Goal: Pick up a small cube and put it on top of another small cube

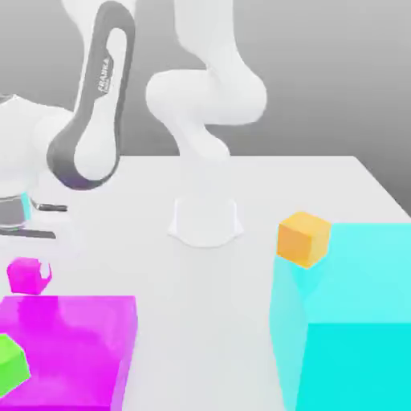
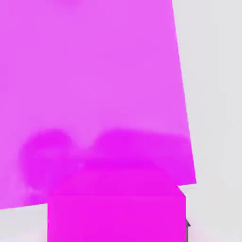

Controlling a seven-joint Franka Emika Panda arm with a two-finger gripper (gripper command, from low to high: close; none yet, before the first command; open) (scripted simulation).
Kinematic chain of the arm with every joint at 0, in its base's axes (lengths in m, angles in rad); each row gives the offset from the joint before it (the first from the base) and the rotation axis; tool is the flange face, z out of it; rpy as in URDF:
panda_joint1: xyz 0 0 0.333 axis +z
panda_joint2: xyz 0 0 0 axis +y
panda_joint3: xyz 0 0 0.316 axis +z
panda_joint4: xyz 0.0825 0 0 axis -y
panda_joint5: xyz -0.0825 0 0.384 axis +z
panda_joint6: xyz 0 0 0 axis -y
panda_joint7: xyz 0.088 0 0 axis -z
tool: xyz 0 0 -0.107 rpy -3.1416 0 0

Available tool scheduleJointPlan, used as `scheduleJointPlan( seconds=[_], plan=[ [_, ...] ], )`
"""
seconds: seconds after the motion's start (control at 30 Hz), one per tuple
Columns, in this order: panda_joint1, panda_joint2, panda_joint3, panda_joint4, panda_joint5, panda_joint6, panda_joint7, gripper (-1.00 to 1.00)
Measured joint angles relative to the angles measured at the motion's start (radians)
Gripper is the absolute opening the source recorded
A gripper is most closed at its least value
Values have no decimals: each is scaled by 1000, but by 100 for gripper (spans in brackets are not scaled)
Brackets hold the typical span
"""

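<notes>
The small magenta cube point(image 1: 30, 275) hangs just under my gripper point(image 1: 30, 255) at the exterior view's left, a little above the top of the large magenta block point(image 1: 72, 337). The gripper is shut on this cube. In the hand view the small cube point(image 2: 116, 210) sits close up, with the large magenta block's top point(image 2: 94, 85) spread out beneath it and a dark sliver of a fingertip point(image 2: 188, 229) beside the cube. A small orange cube point(image 1: 303, 238) rests on the big cyan block point(image 1: 345, 321) at the exterior view's right.
A small green cube point(image 1: 10, 365) lies on the large magenta block near the exterior view's left edge. The arm's white base point(image 1: 205, 221) stands at the middle back of the white table point(image 1: 209, 321).
</notes>
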Motion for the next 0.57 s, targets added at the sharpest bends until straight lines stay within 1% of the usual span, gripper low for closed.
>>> scheduleJointPlan(
  seconds=[0.3,0.37,0.43,0.47,0.57],
  plan=[
    [111,77,32,327,4,-262,354,-100],
    [115,122,47,356,32,-252,374,-100],
    [101,187,70,352,80,-192,352,-100],
    [97,206,76,350,94,-174,344,100],
    [97,206,76,350,94,-174,344,100]
  ],
)
